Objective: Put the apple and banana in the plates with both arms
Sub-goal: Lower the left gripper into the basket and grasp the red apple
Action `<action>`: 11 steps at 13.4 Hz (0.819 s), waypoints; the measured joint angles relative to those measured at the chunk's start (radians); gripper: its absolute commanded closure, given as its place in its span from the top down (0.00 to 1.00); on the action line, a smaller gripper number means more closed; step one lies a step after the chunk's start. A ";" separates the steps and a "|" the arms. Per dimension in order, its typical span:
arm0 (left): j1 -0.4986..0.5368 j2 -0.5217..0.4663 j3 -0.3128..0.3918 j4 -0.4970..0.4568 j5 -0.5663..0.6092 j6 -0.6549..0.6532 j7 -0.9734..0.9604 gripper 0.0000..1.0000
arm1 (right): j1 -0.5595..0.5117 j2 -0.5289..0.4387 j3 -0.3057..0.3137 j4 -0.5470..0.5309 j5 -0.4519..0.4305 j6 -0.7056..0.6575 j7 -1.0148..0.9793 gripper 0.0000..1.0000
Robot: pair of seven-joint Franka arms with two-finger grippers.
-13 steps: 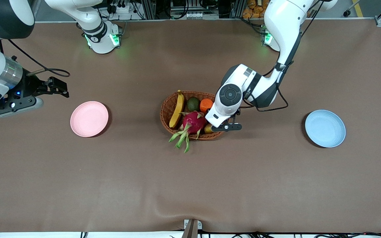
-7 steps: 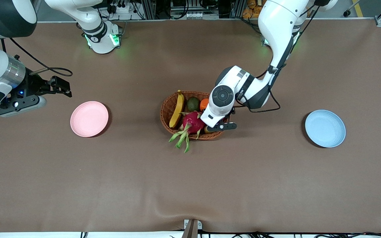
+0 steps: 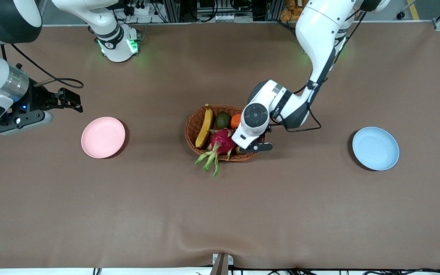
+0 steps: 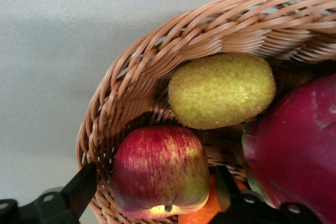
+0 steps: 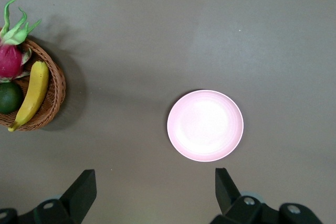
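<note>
Legible text, labels, brands, numbers, signs: none. The small dark mark on the white base of the right arm (image 3: 109, 45) is too small to read. The woven brown wicker basket (image 3: 194, 126), pale pink round plate (image 3: 103, 137) and light blue round plate (image 3: 375, 148) carry no markings.

Red round apple (image 4: 157, 170), yellow-streaked; fuzzy yellow-green oval kiwi (image 4: 222, 91); magenta dragon fruit (image 3: 223, 140), green-tipped; yellow curved banana (image 3: 204, 126); tan woven wicker basket (image 3: 191, 126); pale pink round plate (image 3: 102, 137); light blue round plate (image 3: 375, 148).
</note>
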 measured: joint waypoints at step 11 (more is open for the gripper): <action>-0.005 -0.007 0.002 0.079 0.000 -0.114 -0.014 0.00 | 0.000 0.000 -0.002 0.000 0.001 0.000 0.000 1.00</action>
